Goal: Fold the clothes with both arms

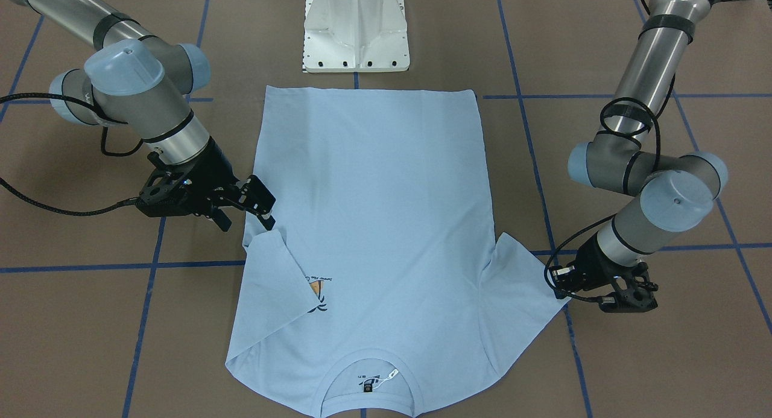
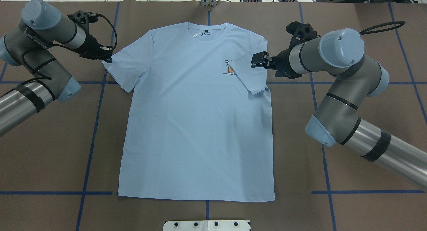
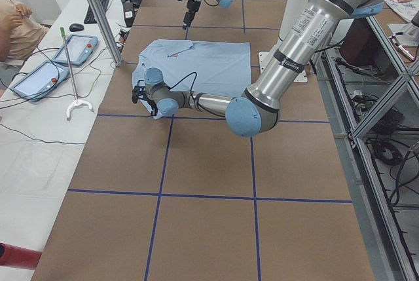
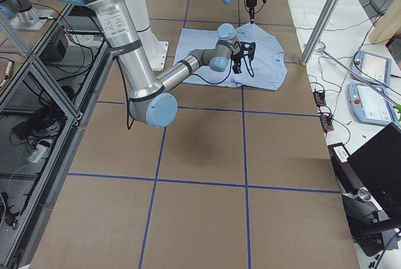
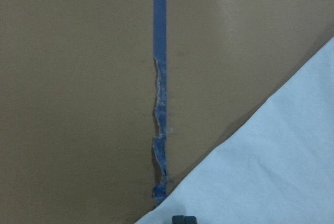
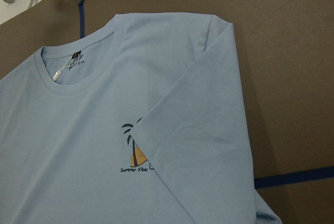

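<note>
Front-facing view: the light blue short-sleeved T-shirt (image 1: pixel 368 213) lies flat, print up, mid brown tabletop (image 1: pixel 663 357), hem just beside the white pedestal base (image 1: pixel 356 38). The right sleeve (image 1: pixel 274 279) lies folded onto the chest. The right gripper (image 1: pixel 265 210) hovers at that fold, claw apart.

Overhead view: the left gripper (image 2: pixel 107 58) sits at the outer corner of the spread left sleeve (image 2: pixel 123 67).

Left wrist view: its fingertips (image 5: pixel 180 219) are together, not yet clamped on that hem.

Judgement: you are at step 1, sleeves inward. Next, carry the left sleeve across onto the chest. Brown tabletop shows on all 4 sides.
</note>
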